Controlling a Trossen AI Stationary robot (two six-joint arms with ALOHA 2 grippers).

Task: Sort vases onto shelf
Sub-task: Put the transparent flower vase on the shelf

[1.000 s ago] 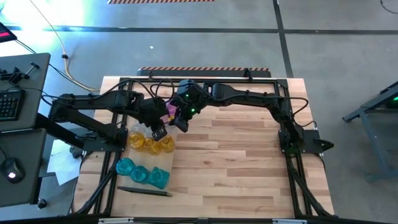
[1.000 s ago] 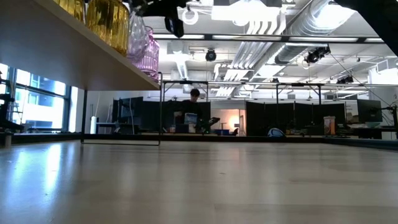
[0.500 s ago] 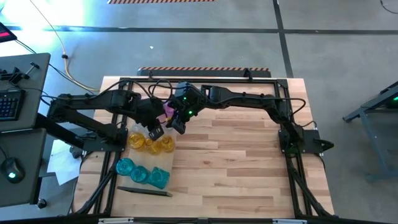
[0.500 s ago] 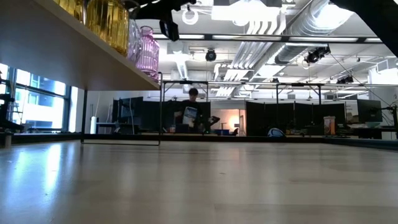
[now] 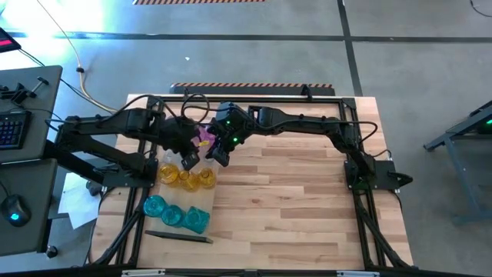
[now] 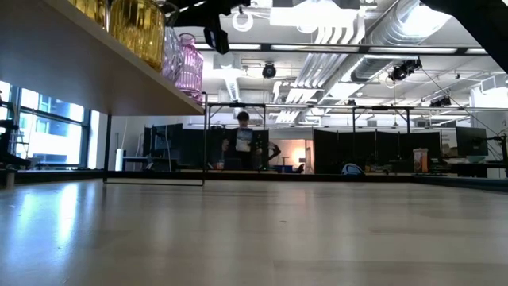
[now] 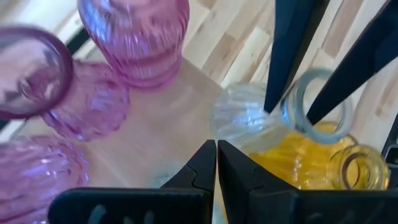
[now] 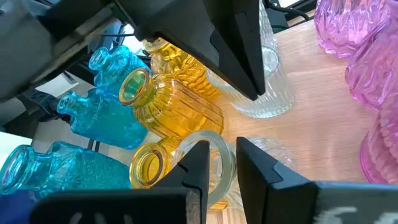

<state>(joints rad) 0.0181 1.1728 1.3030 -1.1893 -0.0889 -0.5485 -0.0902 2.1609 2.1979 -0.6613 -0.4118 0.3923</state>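
Holding things over the desk (image 5: pixel 307 200), I work at the shelf (image 7: pixel 155 124), upper left of centre in the high view. Vases stand grouped by colour: pink vases (image 7: pixel 134 37), amber vases (image 8: pixel 177 106), teal vases (image 8: pixel 99 109), which I judge is the sorting. My right gripper (image 8: pixel 221 163) pinches the rim of a clear vase (image 7: pixel 261 118), seemingly to set it beside the amber ones; it tilts, long axis slanted, mouth toward my wrist. My left gripper (image 7: pixel 216 163) hangs nearby, closed and empty.
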